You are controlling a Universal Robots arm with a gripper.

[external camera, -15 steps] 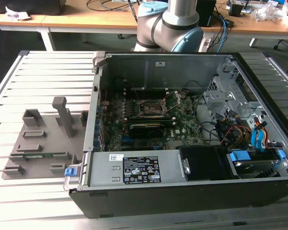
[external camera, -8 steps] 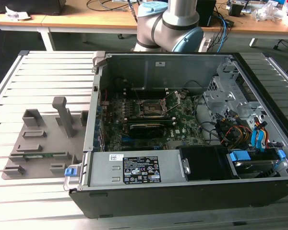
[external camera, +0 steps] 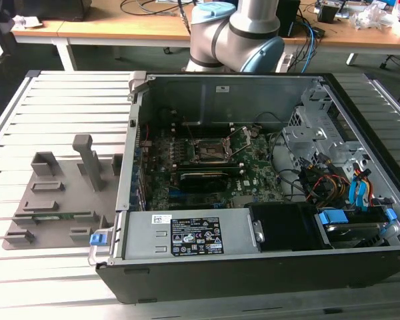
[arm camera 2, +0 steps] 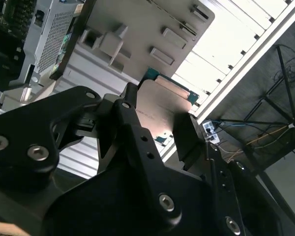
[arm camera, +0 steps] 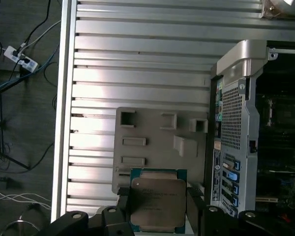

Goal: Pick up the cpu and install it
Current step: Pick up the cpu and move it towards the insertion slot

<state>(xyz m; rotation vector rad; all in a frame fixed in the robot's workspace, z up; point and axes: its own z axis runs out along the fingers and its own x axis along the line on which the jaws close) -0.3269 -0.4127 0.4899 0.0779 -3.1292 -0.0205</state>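
Cpu (arm camera: 157, 196) clamped in gripper (arm camera: 157, 214) over the table (arm camera: 137, 49).
Gripper fingers (arm camera: 194, 209) press against two opposite edges of the cpu, gripping it clear of the surface; its metal top plate faces the first wrist view. Beyond the chip lies a grey moulded tray (arm camera: 152, 128) on the slatted table, with the open computer case (arm camera: 236, 98) just beside it. In the exterior view, the black socket frame (external camera: 210, 150) sits mid-board inside the case, well apart from the tray.

Exterior view: raised, looking into the open computer case (external camera: 253, 277).
First wrist view: overhead, down on the grey tray (arm camera: 152, 129).
Second wrist view: close, tilted.
Shared: tray, case.
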